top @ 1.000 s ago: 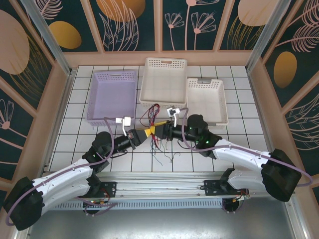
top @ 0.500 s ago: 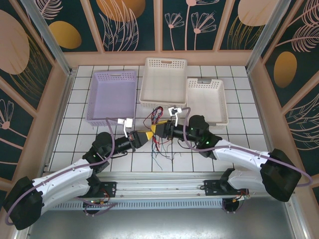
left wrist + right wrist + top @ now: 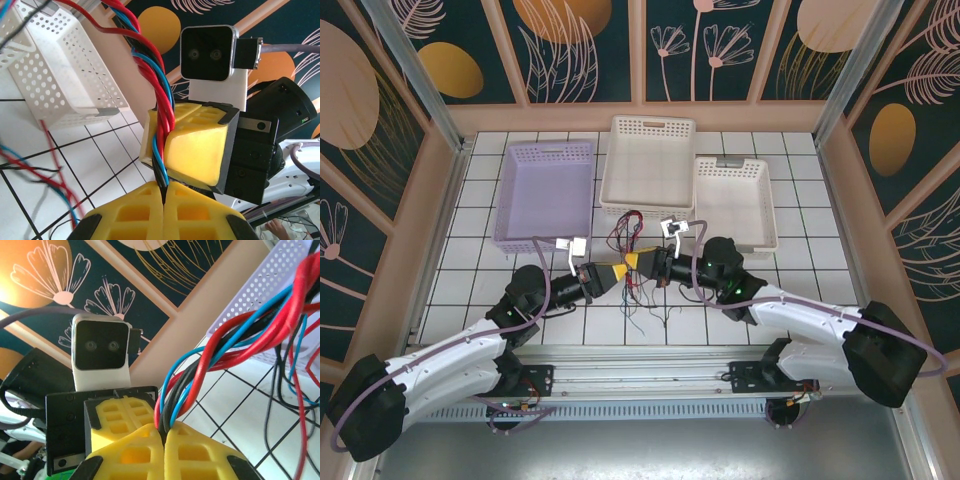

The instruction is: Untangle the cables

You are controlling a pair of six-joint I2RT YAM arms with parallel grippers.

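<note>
Bright, even light, soft shadows; wrist views wide-angle, cables (image 3: 162,107) blurry toward frame edges

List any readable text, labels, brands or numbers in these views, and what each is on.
No legible text in any view.
Tiny pale marking on the black housing of the right arm, left wrist view: too small to read.
Baskets, wrist camera, cables: no print visible.

Cables (image 3: 628,230) run between left pincer (image 3: 619,271) and right pincer (image 3: 633,261).
</note>
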